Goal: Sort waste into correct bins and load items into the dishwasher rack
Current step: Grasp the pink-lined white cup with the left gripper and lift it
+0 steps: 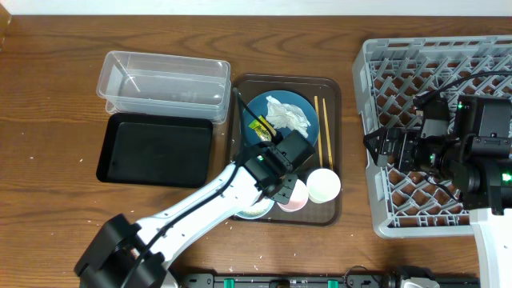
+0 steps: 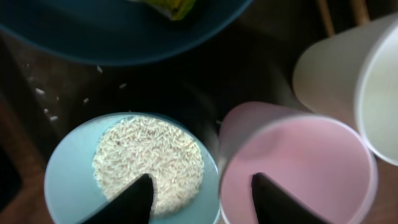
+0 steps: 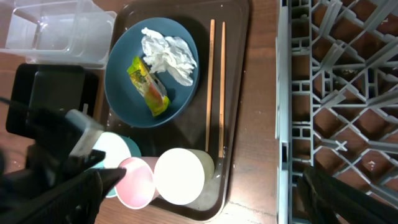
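Observation:
The blue plate (image 1: 258, 108) on the brown tray holds the crumpled tissue (image 1: 288, 116) and the snack wrapper (image 1: 260, 126). The chopsticks (image 1: 322, 132) lie to its right. My left gripper (image 1: 282, 186) is open and empty. In the left wrist view (image 2: 200, 180) one finger is over the rice (image 2: 149, 155) in the bowl (image 2: 68, 180), the other over the pink cup (image 2: 311, 168). The white cup (image 1: 324, 184) lies beside it. My right gripper (image 1: 374, 148) is open and empty over the dishwasher rack (image 1: 440, 64).
The clear tub (image 1: 164, 80) and the black tray (image 1: 156, 148) stand left of the brown serving tray (image 1: 336, 88). Loose rice grains (image 2: 46, 106) lie on the tray floor. My left arm hides part of the bowl from above.

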`<state>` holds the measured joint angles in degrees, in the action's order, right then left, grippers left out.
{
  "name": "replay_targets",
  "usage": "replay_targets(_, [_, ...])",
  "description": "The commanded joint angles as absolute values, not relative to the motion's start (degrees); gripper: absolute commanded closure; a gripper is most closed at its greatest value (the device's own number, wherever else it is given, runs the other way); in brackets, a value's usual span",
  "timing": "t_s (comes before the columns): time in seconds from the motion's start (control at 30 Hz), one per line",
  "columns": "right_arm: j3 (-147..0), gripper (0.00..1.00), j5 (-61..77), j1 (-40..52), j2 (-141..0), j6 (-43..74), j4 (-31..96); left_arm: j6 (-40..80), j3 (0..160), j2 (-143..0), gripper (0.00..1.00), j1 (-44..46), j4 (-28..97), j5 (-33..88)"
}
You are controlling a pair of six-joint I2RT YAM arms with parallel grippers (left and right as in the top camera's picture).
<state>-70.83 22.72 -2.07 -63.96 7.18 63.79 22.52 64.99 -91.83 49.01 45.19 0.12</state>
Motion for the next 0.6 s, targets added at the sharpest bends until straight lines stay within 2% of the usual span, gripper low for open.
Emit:
replay_targets(0.0, [-72.1,0.01,23.6,-2.4,-63.7,6.8,64.3,23.1,65.8,-92.1,0.59,49.1,44.3,-1.9])
replay_targets(0.3, [-72.1,0.01,23.6,-2.4,-63.7,6.8,64.3,23.1,64.3,-93.8,0.64,49.1,43.0,-0.1])
replay_targets(0.37, [-72.1,0.01,23.6,-2.4,-63.7,6.8,64.3,23.1,64.3,-94.1,0.73,49.1,43.0,1.0])
replay_targets(0.47, [-72.1,0.01,23.6,-2.4,-63.7,6.8,64.4,23.2,64.5,-93.6,0.92,49.1,42.9,2.2])
replay_targets(0.57, [-72.1,0.01,23.6,-2.4,-63.7,6.8,64.5,23.2,65.3,-92.2,0.94,48.8,43.2,5.7])
